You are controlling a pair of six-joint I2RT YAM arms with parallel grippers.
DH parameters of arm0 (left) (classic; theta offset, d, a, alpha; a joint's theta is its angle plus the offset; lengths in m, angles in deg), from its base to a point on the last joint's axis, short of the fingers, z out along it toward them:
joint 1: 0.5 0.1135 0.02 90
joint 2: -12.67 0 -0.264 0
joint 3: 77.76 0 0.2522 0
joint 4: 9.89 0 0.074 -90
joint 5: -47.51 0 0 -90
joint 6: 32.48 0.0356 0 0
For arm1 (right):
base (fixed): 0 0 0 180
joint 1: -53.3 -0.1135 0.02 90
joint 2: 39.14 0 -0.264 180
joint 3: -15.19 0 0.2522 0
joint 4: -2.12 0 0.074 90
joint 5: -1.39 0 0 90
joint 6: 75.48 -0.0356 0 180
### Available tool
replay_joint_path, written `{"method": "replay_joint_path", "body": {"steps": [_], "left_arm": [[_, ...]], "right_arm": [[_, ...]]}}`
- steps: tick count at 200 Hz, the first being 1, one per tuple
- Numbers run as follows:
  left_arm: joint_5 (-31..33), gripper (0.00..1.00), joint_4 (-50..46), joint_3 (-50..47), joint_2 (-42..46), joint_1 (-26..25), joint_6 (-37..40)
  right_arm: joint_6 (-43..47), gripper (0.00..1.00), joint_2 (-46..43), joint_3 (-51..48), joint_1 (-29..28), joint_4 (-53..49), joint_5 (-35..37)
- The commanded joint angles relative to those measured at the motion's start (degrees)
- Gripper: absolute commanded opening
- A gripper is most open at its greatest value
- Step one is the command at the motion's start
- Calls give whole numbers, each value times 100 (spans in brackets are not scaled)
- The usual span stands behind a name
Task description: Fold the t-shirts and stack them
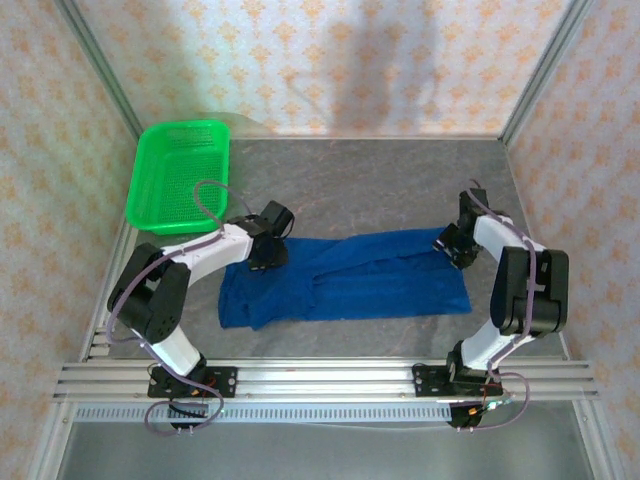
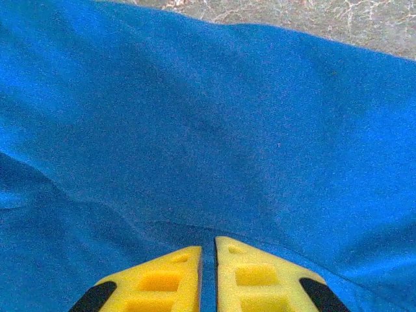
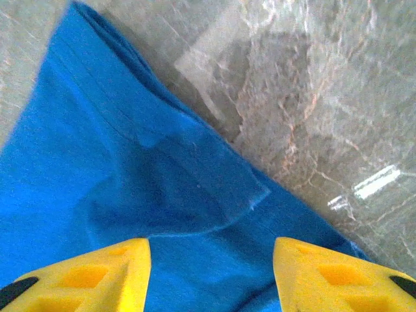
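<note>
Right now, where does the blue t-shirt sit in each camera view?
Top external: the blue t-shirt lies spread across the table's middle.
Left wrist: it spans the picture below a thin table strip.
Right wrist: it covers the left and bottom.
Shared landmark: the grey marbled table.

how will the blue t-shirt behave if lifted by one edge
Probably floppy: the t-shirt lies in soft folds, so it should drape and sag. It looks thin, so likely light; the smooth table may let it slide.
</note>
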Motion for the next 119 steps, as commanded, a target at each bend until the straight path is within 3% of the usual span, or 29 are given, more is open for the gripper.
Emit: {"method": "replay_joint_path", "body": {"steps": [1,119], "left_arm": [[312,13,45,120,-87,59,144],[322,12,154,-21,-316,119,189]], "right_arm": [[-83,52,135,209,46,142,256],[-89,43,349,267,87,-84,369]]}}
